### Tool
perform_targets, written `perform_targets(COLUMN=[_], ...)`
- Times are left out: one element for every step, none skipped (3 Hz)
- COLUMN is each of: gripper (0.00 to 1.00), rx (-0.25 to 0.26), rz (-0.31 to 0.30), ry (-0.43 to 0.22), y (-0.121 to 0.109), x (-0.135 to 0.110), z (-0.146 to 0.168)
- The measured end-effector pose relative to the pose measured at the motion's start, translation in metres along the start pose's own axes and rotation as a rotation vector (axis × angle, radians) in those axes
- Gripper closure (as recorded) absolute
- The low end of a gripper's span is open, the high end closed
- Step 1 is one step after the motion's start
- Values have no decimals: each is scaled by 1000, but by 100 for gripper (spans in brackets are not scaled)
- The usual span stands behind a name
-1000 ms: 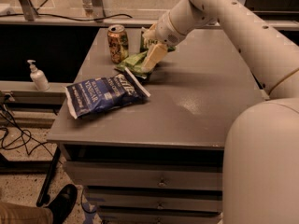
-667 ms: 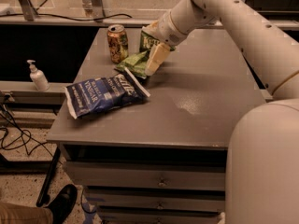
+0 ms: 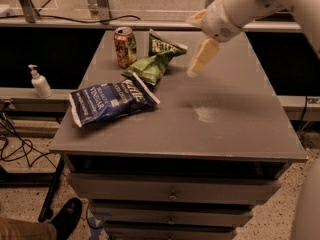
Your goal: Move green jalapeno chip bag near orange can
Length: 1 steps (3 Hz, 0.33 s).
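Note:
The green jalapeno chip bag [image 3: 149, 68] lies crumpled on the grey table [image 3: 225, 124], just right of and in front of the orange can [image 3: 125, 46]. Its darker green part [image 3: 164, 45] sticks up behind it. The bag's left end is close to the can's base; I cannot tell if they touch. The can stands upright at the table's back left. My gripper [image 3: 196, 45] hangs above the table to the right of the bag, apart from it. It is open and empty, with one pale finger [image 3: 202, 57] pointing down.
A large dark-blue chip bag [image 3: 111, 101] lies at the table's front left. A white pump bottle [image 3: 39, 82] stands on a lower ledge to the left. Drawers sit under the tabletop. A shoe [image 3: 65, 218] and cables lie on the floor at the left.
My gripper has moved away from the green bag, up and to the right. The bag now lies on the table beside the can.

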<state>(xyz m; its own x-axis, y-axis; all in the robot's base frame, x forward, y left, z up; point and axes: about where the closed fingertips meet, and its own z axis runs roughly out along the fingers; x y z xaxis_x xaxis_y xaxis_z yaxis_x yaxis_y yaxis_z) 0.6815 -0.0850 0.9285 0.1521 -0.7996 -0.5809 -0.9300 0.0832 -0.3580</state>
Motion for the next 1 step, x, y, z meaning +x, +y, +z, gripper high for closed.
perform_targets(gripper=[0], rx=[104], rz=[76], ry=[1], y=[2], x=[37], z=[-85])
